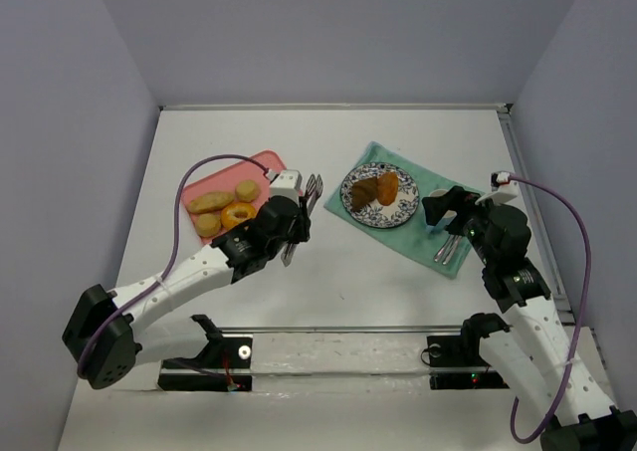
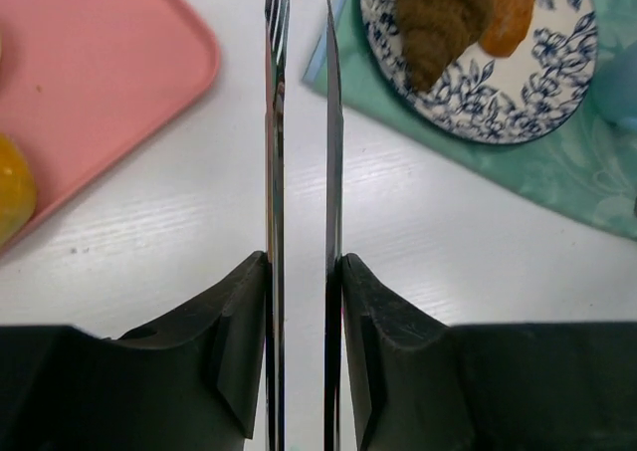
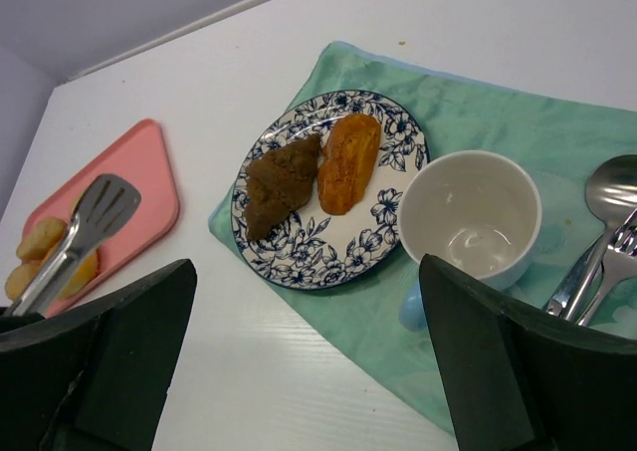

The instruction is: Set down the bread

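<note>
Left hand (image 2: 304, 356): clamped on the tongs (image 2: 276, 122), one finger pressed against the outside of each blade, leaving only a thin slit between the blades.
Tongs: they point away from the left hand, with their tips over bare bench (image 1: 328, 292) between the tray's near right corner and the mat's left edge.
Tray (image 2: 109, 63): pink, left of the bench's centre, just left of the tongs.
Rolls (image 1: 209, 202): several pale golden pieces lie on the tray's left half, close together.
Right hand (image 3: 309, 371): fingers spread wide and gripping nothing, hanging above the mat's right part, close to the mug.
Mug (image 3: 468, 217): white, upright on the mat, just right of the plate.
Plate (image 3: 299, 262): blue floral rim, on the mat's left end.
Croissant (image 3: 279, 177): dark brown, on the plate's left side, touching the orange bread.
Orange bread (image 3: 348, 162): oblong, on the plate's right side.
Mat (image 3: 478, 112): teal cloth, right of the bench's centre, lying askew.
Spoon (image 3: 607, 187) and fork (image 3: 622, 252): side by side on the mat's right end, right of the mug.
</note>
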### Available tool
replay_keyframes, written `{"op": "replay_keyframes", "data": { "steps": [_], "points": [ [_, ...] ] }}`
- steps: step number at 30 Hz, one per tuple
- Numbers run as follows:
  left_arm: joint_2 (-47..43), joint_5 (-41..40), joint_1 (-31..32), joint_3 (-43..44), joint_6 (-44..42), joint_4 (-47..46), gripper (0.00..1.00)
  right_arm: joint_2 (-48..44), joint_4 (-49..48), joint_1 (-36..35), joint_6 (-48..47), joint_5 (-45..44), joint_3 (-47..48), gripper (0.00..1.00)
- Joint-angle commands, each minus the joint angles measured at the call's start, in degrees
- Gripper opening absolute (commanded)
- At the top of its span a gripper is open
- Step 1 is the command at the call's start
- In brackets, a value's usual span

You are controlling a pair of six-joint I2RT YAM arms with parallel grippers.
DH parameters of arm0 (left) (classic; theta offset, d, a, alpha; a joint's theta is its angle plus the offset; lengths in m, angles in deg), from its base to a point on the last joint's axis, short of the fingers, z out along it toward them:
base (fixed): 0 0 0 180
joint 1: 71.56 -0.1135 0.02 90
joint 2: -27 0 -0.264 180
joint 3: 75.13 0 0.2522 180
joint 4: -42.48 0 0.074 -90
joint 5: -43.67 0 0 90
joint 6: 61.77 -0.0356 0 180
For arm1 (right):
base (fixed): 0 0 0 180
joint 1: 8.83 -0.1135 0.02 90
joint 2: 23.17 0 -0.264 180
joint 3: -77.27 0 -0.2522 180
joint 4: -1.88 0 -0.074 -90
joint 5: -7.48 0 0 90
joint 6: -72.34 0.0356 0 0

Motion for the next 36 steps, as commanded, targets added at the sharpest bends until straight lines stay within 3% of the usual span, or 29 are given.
{"op": "replay_keyframes", "data": {
  "steps": [1, 7, 10, 14, 21, 27, 36],
  "points": [
    [-5.28, 0.28, 0.04, -7.24, 6.03, -1.25, 0.45, 0.0, -1.44, 0.06, 0.26, -1.09, -0.13, 0.99],
    [-4.32, 2.22, 0.13, -12.54, 8.41, -0.9, 0.54, 0.61, -1.44, 0.06, 0.52, -1.09, -0.13, 0.99],
    [-2.39, 1.96, 0.31, -12.81, 9.2, -0.46, 0.64, 0.87, -1.44, 0.06, 0.61, -0.83, -0.04, 0.99],
    [-1.86, 1.96, 0.22, -12.72, 9.38, 1.03, 0.87, 0.18, -1.52, 0.06, 0.96, -1.35, -0.22, 0.99],
    [-5.46, -0.67, 0.22, -9.48, 9.02, 4.72, 0.99, -1.05, -1.18, 0.06, 1.22, -1.18, -0.3, 0.99],
    [-13.09, -10.24, 0.22, -5.52, 10.52, 9.12, 0.99, -2.72, -0.91, 0.06, 2.54, -3.29, -0.57, 1.0],
    [-18.56, -20.53, 0.22, 0.38, 8.85, 4.47, 0.99, -3.08, 2.52, 0.06, 6.32, -11.02, 0.4, 1.0]
  ]
}}
